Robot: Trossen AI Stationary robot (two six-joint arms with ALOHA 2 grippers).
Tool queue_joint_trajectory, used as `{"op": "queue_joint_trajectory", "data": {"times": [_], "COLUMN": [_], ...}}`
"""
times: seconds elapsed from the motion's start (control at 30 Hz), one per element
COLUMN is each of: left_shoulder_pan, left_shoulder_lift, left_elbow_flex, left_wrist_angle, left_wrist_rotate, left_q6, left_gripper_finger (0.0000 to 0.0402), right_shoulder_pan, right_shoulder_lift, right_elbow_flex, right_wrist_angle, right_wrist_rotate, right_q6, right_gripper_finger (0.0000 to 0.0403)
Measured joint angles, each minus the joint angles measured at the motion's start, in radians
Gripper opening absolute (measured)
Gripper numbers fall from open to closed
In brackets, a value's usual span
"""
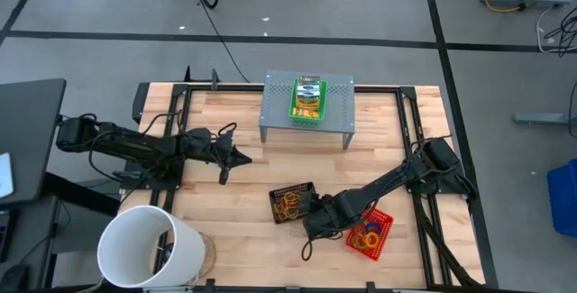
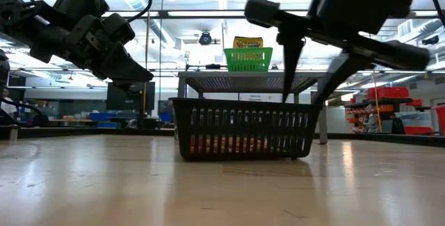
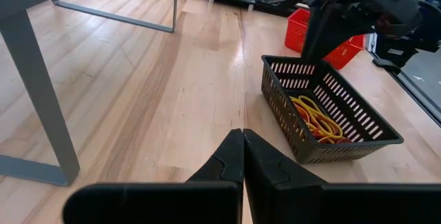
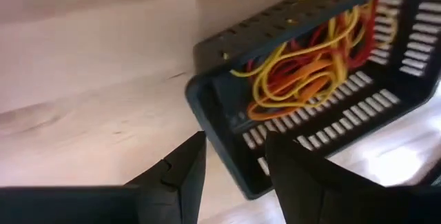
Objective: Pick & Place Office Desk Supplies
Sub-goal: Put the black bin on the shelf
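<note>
A black mesh tray (image 1: 293, 205) rests on its base on the table, holding yellow, orange and red rubber bands (image 4: 310, 72). My right gripper (image 4: 234, 148) is open and points down over the tray's near right corner. One finger stands outside the tray's wall (image 4: 224, 131) and one inside, and no touch shows. In the low view its fingertips (image 2: 300, 102) reach rim height. Beside it stands a red tray (image 1: 386, 221) with coloured rings (image 1: 365, 234). A green tray (image 1: 308, 99) of crayon boxes (image 2: 247, 43) sits on the grey stand. My left gripper (image 1: 242, 159) waits shut at the table's left.
The grey perforated stand (image 1: 279, 104) stands at the table's far middle, its legs (image 3: 41, 107) on the wood. A big white bucket (image 1: 149, 248) sits at the near left corner. Bare wood lies between the stand and the black tray.
</note>
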State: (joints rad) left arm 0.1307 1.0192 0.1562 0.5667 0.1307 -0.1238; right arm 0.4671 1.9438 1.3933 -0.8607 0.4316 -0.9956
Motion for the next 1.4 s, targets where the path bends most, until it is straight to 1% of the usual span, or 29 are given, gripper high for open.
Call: {"op": "queue_joint_trajectory", "data": {"times": [0.07, 0.17, 0.23, 0.4, 0.6, 0.7, 0.87, 1.0, 1.07, 1.13, 1.17, 1.27, 1.4], "left_shoulder_pan": [0.0, 0.0, 0.0, 0.0, 0.0, 0.0, 0.0, 0.0, 0.0, 0.0, 0.0, 0.0, 0.0], "left_shoulder_lift": [0.0, 0.0, 0.0, 0.0, 0.0, 0.0, 0.0, 0.0, 0.0, 0.0, 0.0, 0.0, 0.0], "left_elbow_flex": [0.0, 0.0, 0.0, 0.0, 0.0, 0.0, 0.0, 0.0, 0.0, 0.0, 0.0, 0.0, 0.0], "left_wrist_angle": [0.0, 0.0, 0.0, 0.0, 0.0, 0.0, 0.0, 0.0, 0.0, 0.0, 0.0, 0.0, 0.001], "left_wrist_rotate": [0.0, 0.0, 0.0, 0.0, 0.0, 0.0, 0.0, 0.0, 0.0, 0.0, 0.0, 0.0, 0.0], "left_q6": [0.0, 0.0, 0.0, 0.001, 0.001, 0.001, 0.001, 0.001, 0.001, 0.001, 0.001, 0.005, 0.005], "left_gripper_finger": [0.0001, 0.0001, 0.0001, 0.0001, 0.0001, 0.0001, 0.0001, 0.0001, 0.0001, 0.0001, 0.0001, 0.0001, 0.0001], "right_shoulder_pan": [-0.001, -0.009, -0.021, -0.045, -0.082, -0.093, -0.1, -0.096, -0.09, -0.081, -0.077, -0.068, -0.061], "right_shoulder_lift": [0.0, 0.0, 0.0, 0.0, 0.0, -0.001, -0.001, -0.001, -0.001, -0.001, 0.0, -0.001, -0.001], "right_elbow_flex": [0.0, 0.0, 0.0, 0.0, -0.001, -0.034, -0.12, -0.164, -0.179, -0.184, -0.184, -0.183, -0.183], "right_wrist_angle": [0.031, 0.048, 0.046, 0.041, 0.047, 0.113, 0.202, 0.266, 0.292, 0.307, 0.312, 0.314, 0.297], "right_wrist_rotate": [-0.003, -0.041, -0.066, -0.076, -0.146, -0.15, -0.167, -0.12, -0.104, -0.089, -0.078, -0.057, -0.056], "right_q6": [-0.052, -0.101, -0.12, -0.175, -0.196, -0.252, -0.334, -0.363, -0.363, -0.346, -0.333, -0.269, -0.12], "right_gripper_finger": [0.016, 0.016, 0.016, 0.016, 0.016, 0.0153, 0.0124, 0.0093, 0.0065, 0.0026, 0.0014, 0.0007, 0.0004]}}
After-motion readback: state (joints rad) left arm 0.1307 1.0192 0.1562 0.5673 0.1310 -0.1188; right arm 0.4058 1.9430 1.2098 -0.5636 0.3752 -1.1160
